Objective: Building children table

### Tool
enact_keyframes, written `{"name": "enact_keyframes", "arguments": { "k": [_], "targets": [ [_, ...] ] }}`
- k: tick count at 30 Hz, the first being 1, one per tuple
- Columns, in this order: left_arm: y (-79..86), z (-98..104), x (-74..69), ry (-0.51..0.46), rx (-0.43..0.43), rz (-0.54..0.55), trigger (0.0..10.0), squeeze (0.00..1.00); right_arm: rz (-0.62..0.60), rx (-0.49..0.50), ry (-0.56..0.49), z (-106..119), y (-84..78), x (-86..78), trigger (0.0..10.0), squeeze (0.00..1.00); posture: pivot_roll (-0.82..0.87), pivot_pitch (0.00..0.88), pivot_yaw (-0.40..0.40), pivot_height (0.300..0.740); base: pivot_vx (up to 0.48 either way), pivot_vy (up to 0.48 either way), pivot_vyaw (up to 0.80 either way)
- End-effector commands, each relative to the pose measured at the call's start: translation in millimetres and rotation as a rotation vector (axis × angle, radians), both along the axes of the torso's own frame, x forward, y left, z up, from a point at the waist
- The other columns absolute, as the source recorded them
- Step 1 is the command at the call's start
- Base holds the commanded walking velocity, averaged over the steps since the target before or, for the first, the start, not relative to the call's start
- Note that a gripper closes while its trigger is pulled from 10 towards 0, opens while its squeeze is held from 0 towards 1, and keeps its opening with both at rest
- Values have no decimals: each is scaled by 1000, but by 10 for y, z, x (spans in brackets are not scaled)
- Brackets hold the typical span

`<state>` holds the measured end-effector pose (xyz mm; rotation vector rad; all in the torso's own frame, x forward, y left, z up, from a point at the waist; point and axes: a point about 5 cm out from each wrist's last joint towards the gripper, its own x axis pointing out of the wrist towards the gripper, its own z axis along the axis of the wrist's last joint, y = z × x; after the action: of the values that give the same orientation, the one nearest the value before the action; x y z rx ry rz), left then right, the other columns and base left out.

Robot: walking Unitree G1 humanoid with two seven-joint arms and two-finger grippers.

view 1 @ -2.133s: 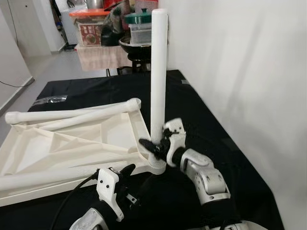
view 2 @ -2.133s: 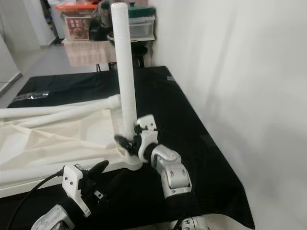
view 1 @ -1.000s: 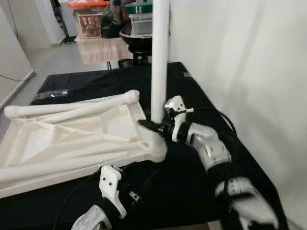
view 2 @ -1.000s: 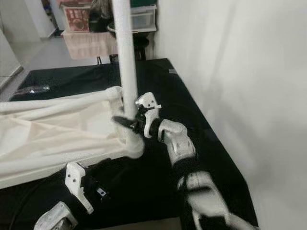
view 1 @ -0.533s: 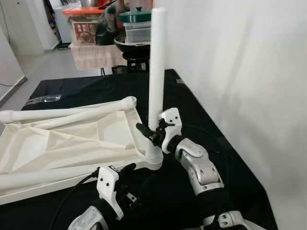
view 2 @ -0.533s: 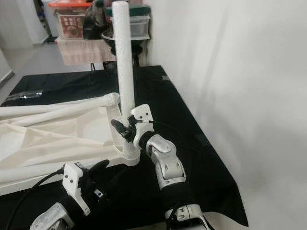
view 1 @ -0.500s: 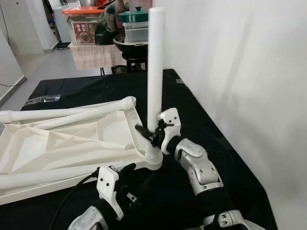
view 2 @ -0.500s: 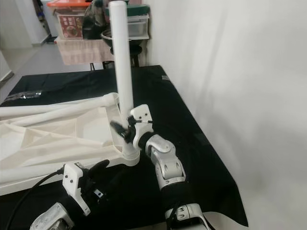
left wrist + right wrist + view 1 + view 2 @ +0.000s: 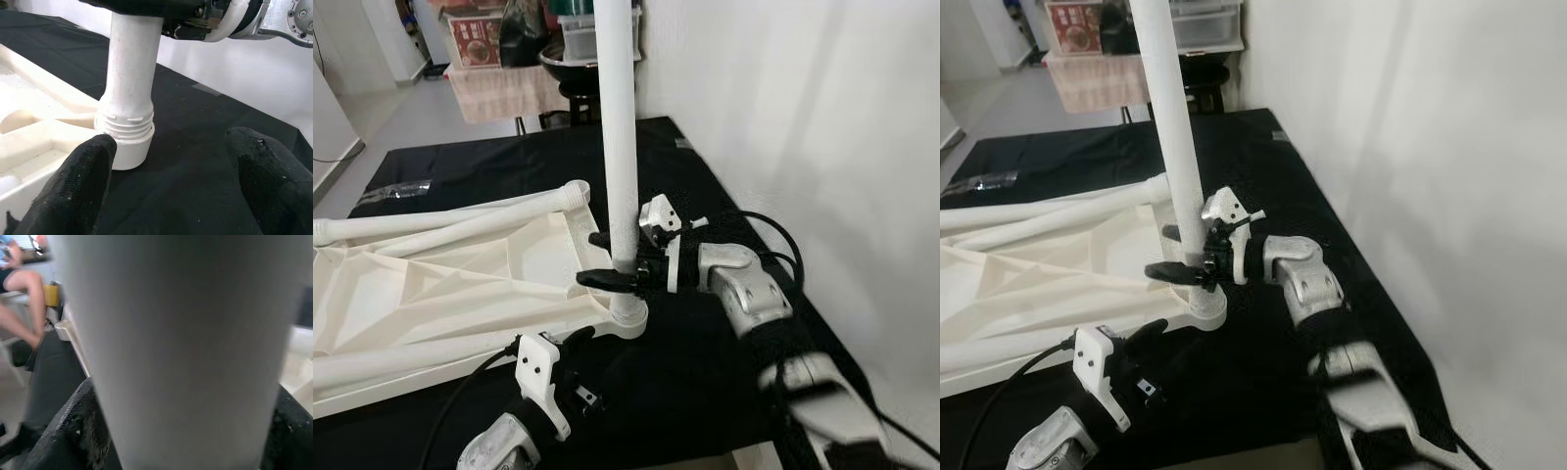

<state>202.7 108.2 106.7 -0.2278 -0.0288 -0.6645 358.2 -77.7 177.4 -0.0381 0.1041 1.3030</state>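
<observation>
My two head views look forward and down from above the black worktop (image 9: 509, 166), both taking in the upright table leg (image 9: 619, 147) near its right edge and the white wall beyond. My left wrist view sits low by the worktop, looking past its own fingertips (image 9: 85, 188) at the leg's base collar (image 9: 124, 139), close up. My right wrist view is pressed so near the leg that it blurs.

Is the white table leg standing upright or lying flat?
Upright: the table leg rises from the tabletop's corner socket, with the right pincer around it.
</observation>
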Motion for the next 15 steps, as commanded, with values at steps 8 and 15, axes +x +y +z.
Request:
{"name": "enact_keyframes", "arguments": {
  "k": [8, 15],
  "targets": [
    [-11, -46, -18, 12, 8, 5, 10000, 0, 38, -21, 88, -94, 31, 53, 0, 0, 57, 0, -8, 740, 0, 0, 0],
    [-10, -43, -22, 6, 17, 8, 10000, 0, -123, -55, 124, -347, -188, 71, 0, 0, 60, 0, -9, 740, 0, 0, 0]
  ]
}}
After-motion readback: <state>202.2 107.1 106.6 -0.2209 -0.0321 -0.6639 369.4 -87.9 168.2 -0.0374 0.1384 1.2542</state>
